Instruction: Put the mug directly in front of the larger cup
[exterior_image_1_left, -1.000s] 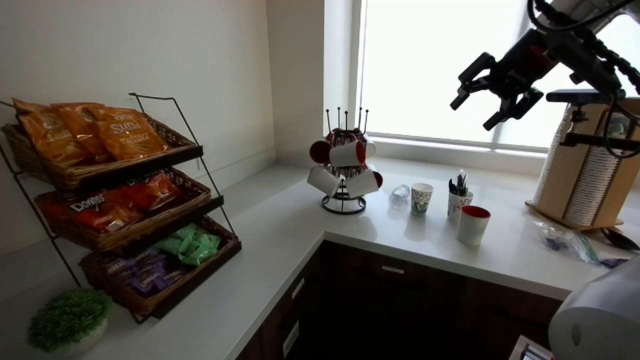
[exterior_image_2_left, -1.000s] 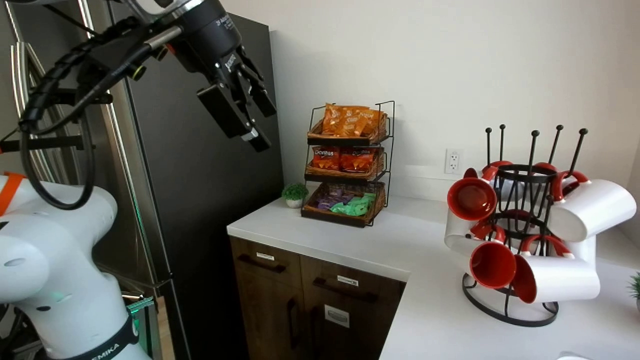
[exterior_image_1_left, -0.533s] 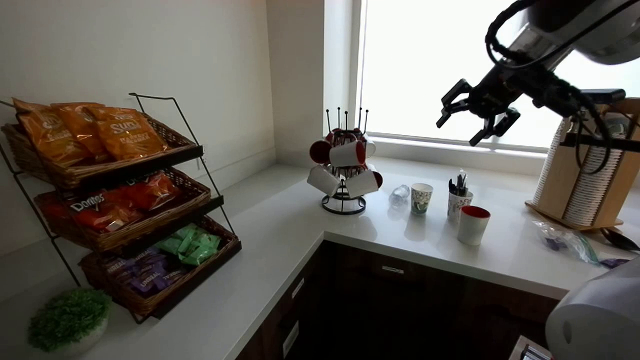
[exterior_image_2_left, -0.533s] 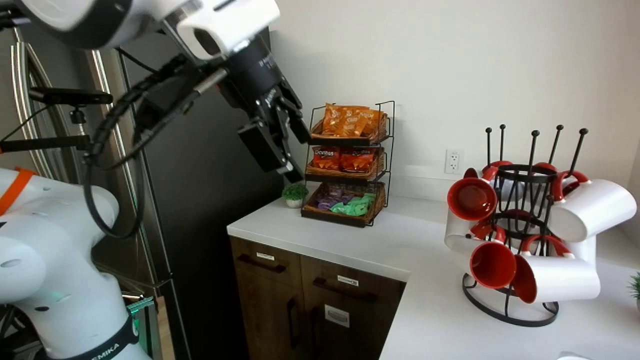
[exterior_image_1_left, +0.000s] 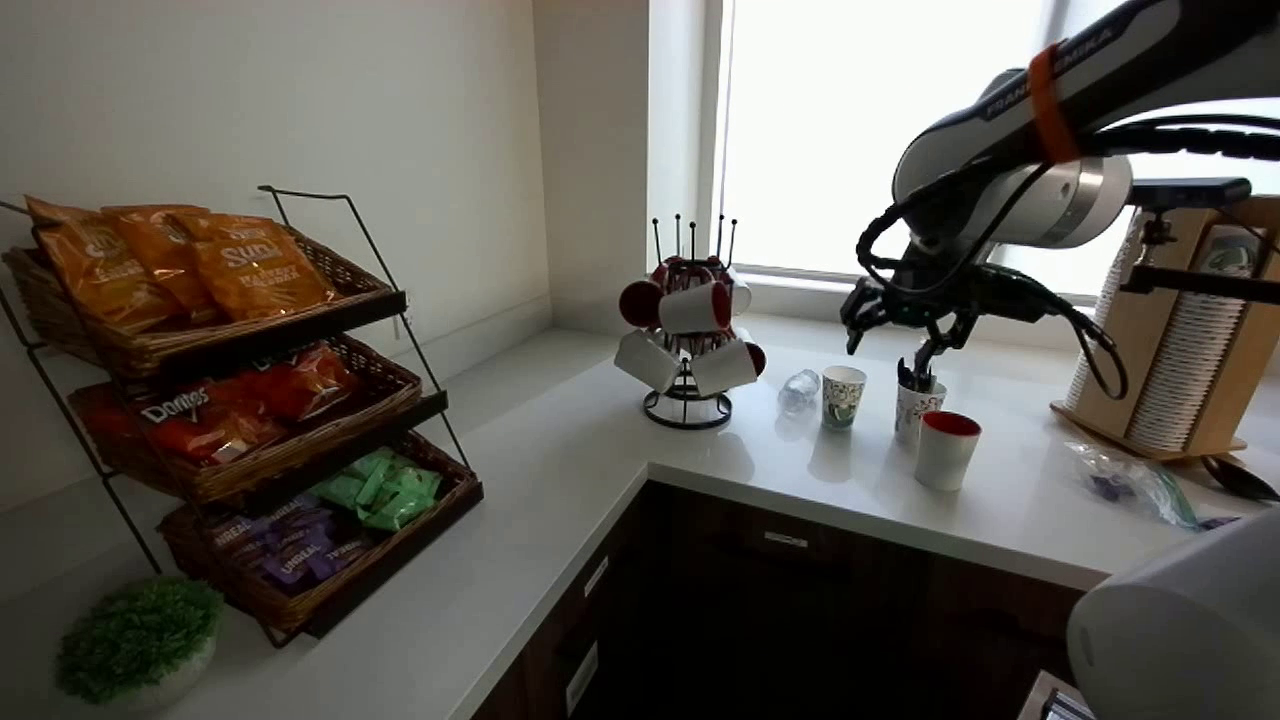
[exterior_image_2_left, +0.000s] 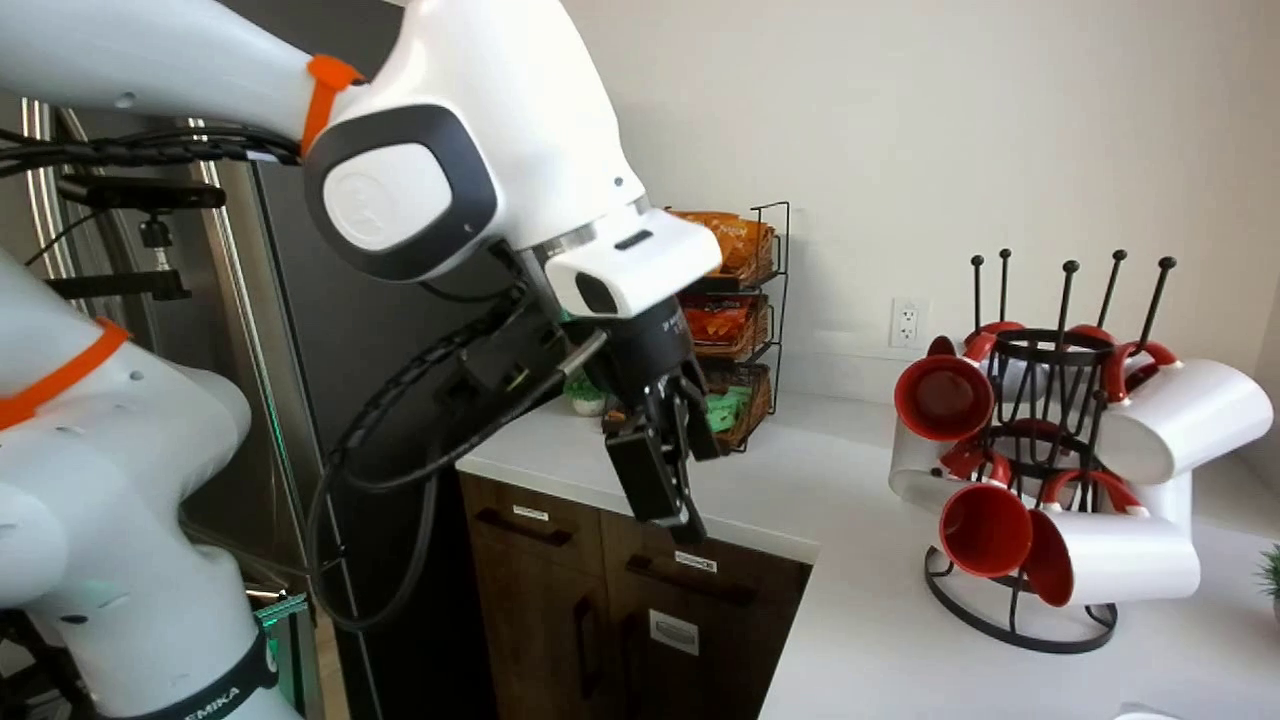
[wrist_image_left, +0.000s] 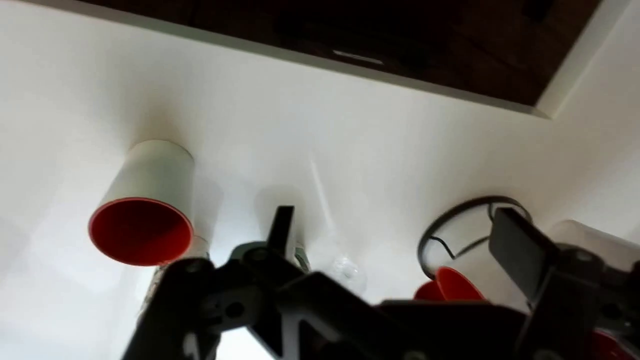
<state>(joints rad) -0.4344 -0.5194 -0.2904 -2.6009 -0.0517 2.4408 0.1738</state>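
A white mug with a red inside (exterior_image_1_left: 946, 455) stands upright on the counter; it also shows in the wrist view (wrist_image_left: 159, 172). Right behind it stands a patterned paper cup (exterior_image_1_left: 916, 415) holding black utensils. Another patterned paper cup (exterior_image_1_left: 842, 400) stands to its left, mostly hidden by a finger in the wrist view. I cannot tell which is the larger cup. My gripper (exterior_image_1_left: 888, 358) is open and empty above and behind these cups, one fingertip overlapping the utensils in that view. It also shows in an exterior view (exterior_image_2_left: 700, 490) and in the wrist view (wrist_image_left: 395, 217).
A black rack (exterior_image_1_left: 687, 410) with several white-and-red mugs stands to the left; it also shows in an exterior view (exterior_image_2_left: 1060, 640). Clear plastic (exterior_image_1_left: 799, 392) lies by the paper cup. A wooden holder (exterior_image_1_left: 1170, 340) stands at the right. A tiered snack rack (exterior_image_1_left: 250, 480) stands at left.
The arm has swung out over the counter and down. The gripper has come lower, toward the cups, and stays open. The mug and cups have not moved.
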